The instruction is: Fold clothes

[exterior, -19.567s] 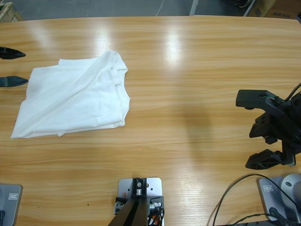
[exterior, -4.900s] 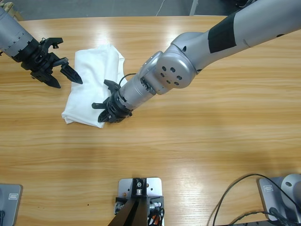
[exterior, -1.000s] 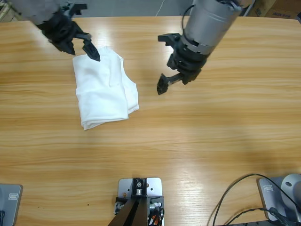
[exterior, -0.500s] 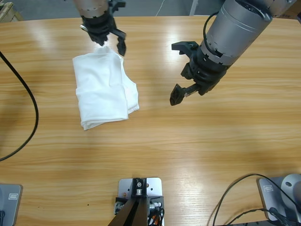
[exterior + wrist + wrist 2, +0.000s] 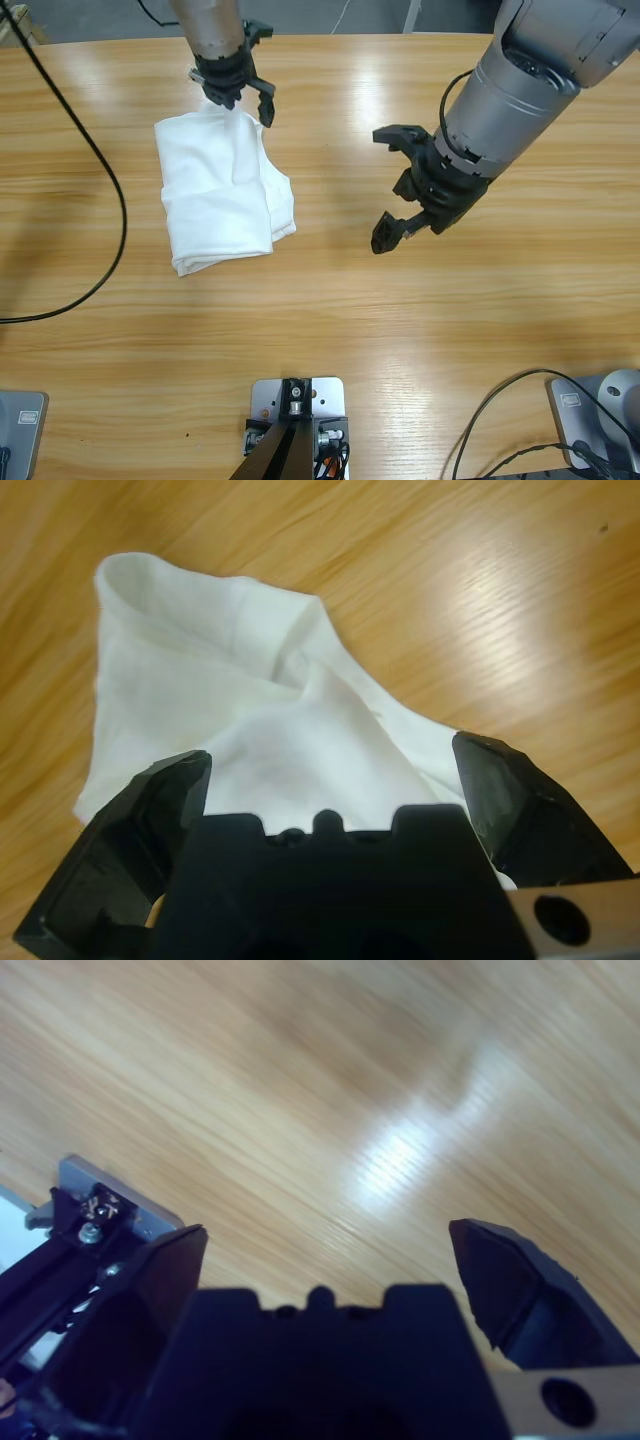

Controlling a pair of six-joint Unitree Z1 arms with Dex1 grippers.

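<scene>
The white T-shirt [image 5: 224, 194] lies folded into a compact bundle on the left half of the tabletop [image 5: 400, 330]; my left end effector [image 5: 238, 97] hangs wide and empty over its far edge, and my right end effector [image 5: 402, 193] is also wide and empty above bare wood, well apart from the cloth. To finish well, I think I should pinch only the loose rumpled corner that my left wrist view shows [image 5: 300, 695], flatten it low, and keep the right arm away. I see no container here.
</scene>
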